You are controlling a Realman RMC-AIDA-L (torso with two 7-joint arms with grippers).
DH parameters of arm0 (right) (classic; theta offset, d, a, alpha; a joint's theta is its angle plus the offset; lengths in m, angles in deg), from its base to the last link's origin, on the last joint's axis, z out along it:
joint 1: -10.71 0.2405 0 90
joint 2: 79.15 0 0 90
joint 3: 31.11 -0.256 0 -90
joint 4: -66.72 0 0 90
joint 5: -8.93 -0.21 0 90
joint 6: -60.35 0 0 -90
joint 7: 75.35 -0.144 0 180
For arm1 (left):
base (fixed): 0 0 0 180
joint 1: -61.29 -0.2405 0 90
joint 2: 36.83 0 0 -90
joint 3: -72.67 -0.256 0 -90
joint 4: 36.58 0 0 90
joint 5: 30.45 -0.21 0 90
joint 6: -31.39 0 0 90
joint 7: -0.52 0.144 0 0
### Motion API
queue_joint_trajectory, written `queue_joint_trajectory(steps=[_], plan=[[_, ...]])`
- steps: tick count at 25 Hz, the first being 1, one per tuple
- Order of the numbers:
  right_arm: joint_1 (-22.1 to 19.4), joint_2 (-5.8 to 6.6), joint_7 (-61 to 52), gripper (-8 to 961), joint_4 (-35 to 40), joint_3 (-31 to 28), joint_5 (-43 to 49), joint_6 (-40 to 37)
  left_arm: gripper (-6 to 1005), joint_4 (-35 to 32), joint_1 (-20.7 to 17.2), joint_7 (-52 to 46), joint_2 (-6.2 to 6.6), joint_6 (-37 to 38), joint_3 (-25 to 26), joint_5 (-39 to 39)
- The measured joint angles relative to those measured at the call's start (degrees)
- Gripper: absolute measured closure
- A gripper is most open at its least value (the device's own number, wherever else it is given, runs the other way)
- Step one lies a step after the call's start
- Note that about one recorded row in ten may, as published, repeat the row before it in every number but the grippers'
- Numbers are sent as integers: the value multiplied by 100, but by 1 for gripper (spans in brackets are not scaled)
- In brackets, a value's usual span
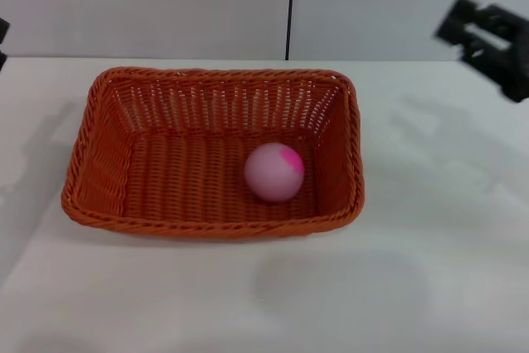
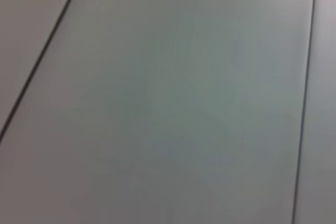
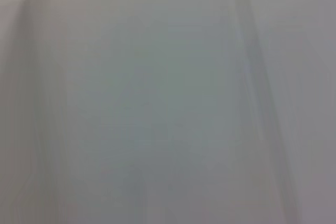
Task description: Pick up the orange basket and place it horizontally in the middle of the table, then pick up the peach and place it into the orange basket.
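Peach (image 1: 274,172) lies inside the basket (image 1: 87,167), toward its right end. Basket sits mid-table (image 1: 430,245), long axis left–right. Both placements look done. Right end effector (image 1: 488,39) is raised at far right, well apart; basket lies to its left and nearer the robot. Finger state: cannot tell. Right arm nearer. Left end effector barely in view at far left edge.

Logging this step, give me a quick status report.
Right gripper raised at far right, holding nothing. Left arm barely in view. Peach inside orange basket, mid-table. Nothing in the way.
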Motion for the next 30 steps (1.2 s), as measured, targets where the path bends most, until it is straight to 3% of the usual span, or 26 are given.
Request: queue_joint_trajectory(steps=[3,6,8,9,13,23,30], plan=[[-178,0,727,501,-526,-856,-193,-37,347,15,-17,28,-4,25,74,0],[-276,0,1074,501,-745,-1350,-288,-39,347,78,-68,65,-2,69,339,7],[-397,-3,1556,501,-1120,-2174,-447,-26,347,91,-81,70,0,75,399,8],[-397,-3,1556,501,-1120,-2174,-447,-26,347,91,-81,70,0,75,399,8],[-509,1,2325,501,-1574,-3393,-600,-24,347,187,-137,137,2,91,711,7],[-517,-7,2569,501,-1905,-4405,-607,26,347,245,-183,140,4,99,1025,7],[-520,-9,2591,501,-2017,-4714,-612,86,347,271,-164,139,-3,99,1126,7]])
